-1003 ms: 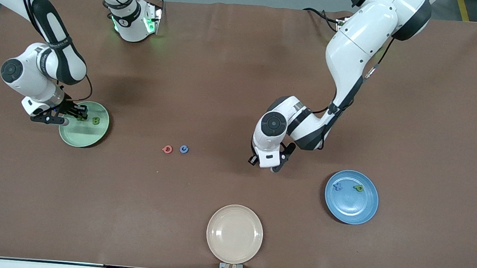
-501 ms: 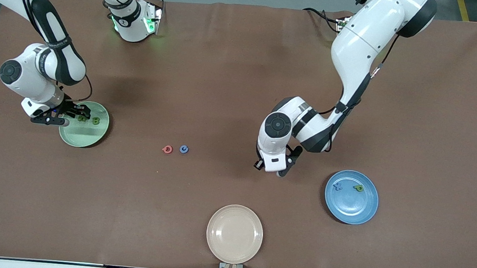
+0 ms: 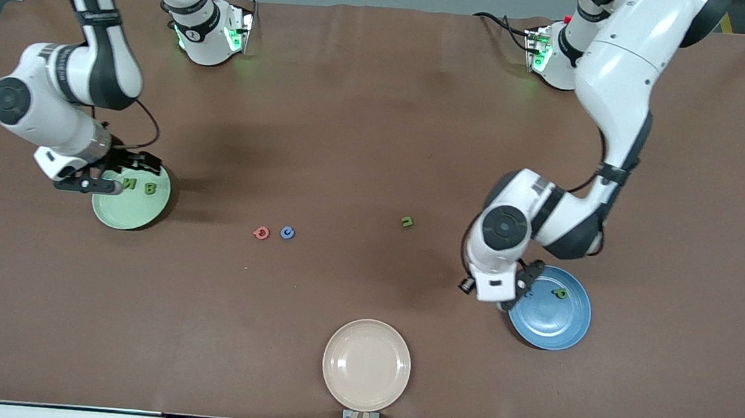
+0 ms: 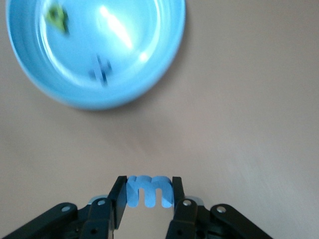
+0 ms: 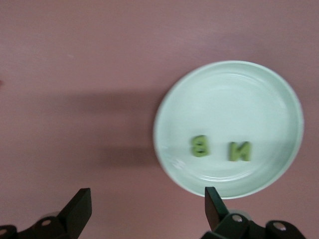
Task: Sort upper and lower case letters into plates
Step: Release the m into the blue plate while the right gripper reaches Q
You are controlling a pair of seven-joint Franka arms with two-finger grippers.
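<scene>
Left wrist view shows our left gripper (image 4: 149,191) clamping a blue letter m (image 4: 149,190), short of the blue plate (image 4: 164,59) at upper left; releasing early drops it outside. Our right gripper (image 5: 144,206) gapes empty by the green plate (image 5: 224,99).

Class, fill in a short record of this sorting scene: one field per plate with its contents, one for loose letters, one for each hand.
green plate: two green letters, N and B
blue plate: a green letter and a dark blue letter
cream plate: no letters
loose letters: red, blue, small green, on the table
left hand: shut on light blue m, beside the blue plate's edge
right hand: open, at the green plate's rim
</scene>
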